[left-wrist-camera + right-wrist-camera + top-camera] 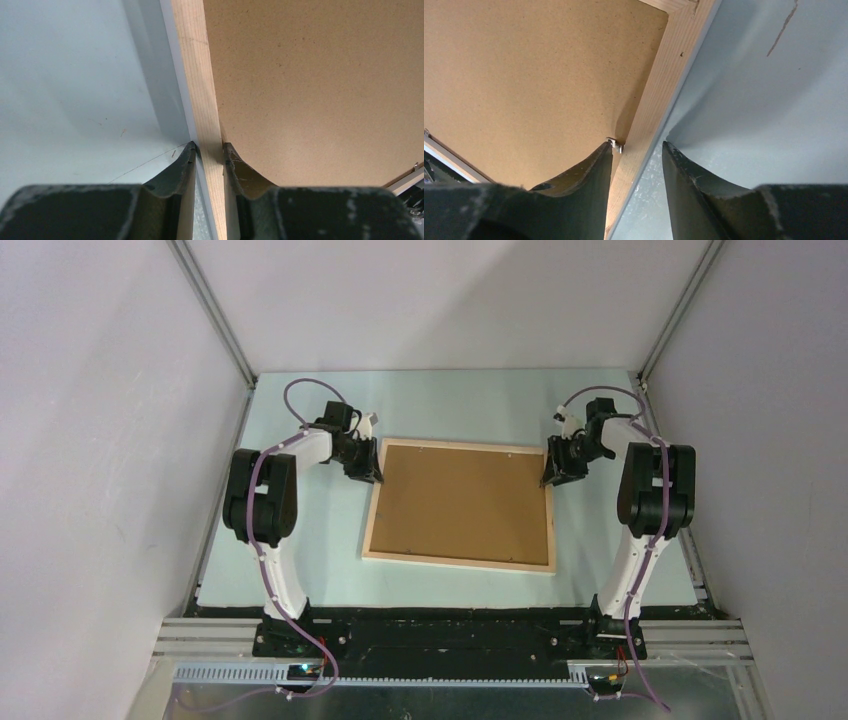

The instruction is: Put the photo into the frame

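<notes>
1. Frame – lies flat near the middle of the desk, back face up. Its 4 pale wood rails enclose a brown board that fills the opening. The long sides run left to right. The frame sits slightly skewed to the desk edges.

2. Left hand – positioned at the left rail, close to the far-left corner. The left wrist view shows 1 finger against the outer side of the rail and the other against its inner edge, over the board. The rail passes between the 2 tips with no visible gap on either side. State: clamped on the frame's left rail.

3. Right hand – positioned at the right rail, close to the far-right corner. The right wrist view shows the inner finger over the board, its tip beside a small metal clip at the rail's inner edge. The outer finger stands over the bare desk, just clear of the rail's outer side. State: jaws apart, astride the rail, not clamped.

4. Both hands reach the frame from opposite short sides, each angled down toward its rail.
</notes>
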You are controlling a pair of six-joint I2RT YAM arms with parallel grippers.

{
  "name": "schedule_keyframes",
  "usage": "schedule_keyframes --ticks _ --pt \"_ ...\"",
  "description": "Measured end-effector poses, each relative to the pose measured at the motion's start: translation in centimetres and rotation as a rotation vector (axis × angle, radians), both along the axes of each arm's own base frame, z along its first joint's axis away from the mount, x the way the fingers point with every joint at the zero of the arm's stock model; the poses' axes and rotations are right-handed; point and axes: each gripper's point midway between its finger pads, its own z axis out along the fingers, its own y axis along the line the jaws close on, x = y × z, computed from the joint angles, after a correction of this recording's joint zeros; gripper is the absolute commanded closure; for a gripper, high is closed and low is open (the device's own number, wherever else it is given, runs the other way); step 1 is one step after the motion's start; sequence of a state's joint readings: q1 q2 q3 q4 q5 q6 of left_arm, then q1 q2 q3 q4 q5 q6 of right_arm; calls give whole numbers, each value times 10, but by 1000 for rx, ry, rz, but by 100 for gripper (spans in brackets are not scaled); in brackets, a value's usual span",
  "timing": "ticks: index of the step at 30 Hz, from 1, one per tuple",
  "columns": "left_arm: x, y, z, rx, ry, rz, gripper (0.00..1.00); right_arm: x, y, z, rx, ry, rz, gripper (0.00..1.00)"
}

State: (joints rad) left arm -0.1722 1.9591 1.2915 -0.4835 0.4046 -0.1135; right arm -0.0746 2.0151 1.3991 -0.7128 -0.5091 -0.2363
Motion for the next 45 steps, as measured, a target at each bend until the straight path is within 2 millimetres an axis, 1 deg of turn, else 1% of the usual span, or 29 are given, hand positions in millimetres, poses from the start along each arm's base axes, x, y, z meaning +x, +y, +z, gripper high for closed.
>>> schedule_keyframes --ticks 3,6,8,10,13,15,19,25,31,35,39,42,43,45 --pt "0 0 0 -1 1 4 100 -1 0 -1 -7 2 0 66" --pt "0 1 0 -4 5 13 100 -1 1 -2 -5 6 -8 76" --pt "1 2 0 -8 8 24 100 -1 2 -2 -8 12 -17 80" --pt "1 3 0 -17 11 30 100 -1 1 -1 -10 19 -29 84" --pt "2 5 1 -38 23 47 100 1 2 -1 -14 31 -32 86" --pt "2 7 1 -48 31 61 100 6 5 -1 -11 34 -32 87" --pt "3 13 1 -58 40 88 100 20 11 0 -7 20 -22 87" --pt "5 18 1 -60 47 119 100 50 21 3 -12 -25 -8 87" --pt "14 21 2 -44 37 129 100 75 23 6 -10 -62 -14 86" --pt "22 24 3 -26 27 135 100 79 24 8 -9 -71 -16 85" --pt "35 25 4 -13 11 136 100 78 24 8 -9 -69 -18 79" --pt "44 25 5 -9 0 139 100 79 24 8 -12 -69 -23 73" --pt "47 25 5 -7 -4 140 99 79 24 8 -13 -69 -25 72" --pt "48 25 4 -4 -5 141 94 80 24 8 -12 -69 -28 67"
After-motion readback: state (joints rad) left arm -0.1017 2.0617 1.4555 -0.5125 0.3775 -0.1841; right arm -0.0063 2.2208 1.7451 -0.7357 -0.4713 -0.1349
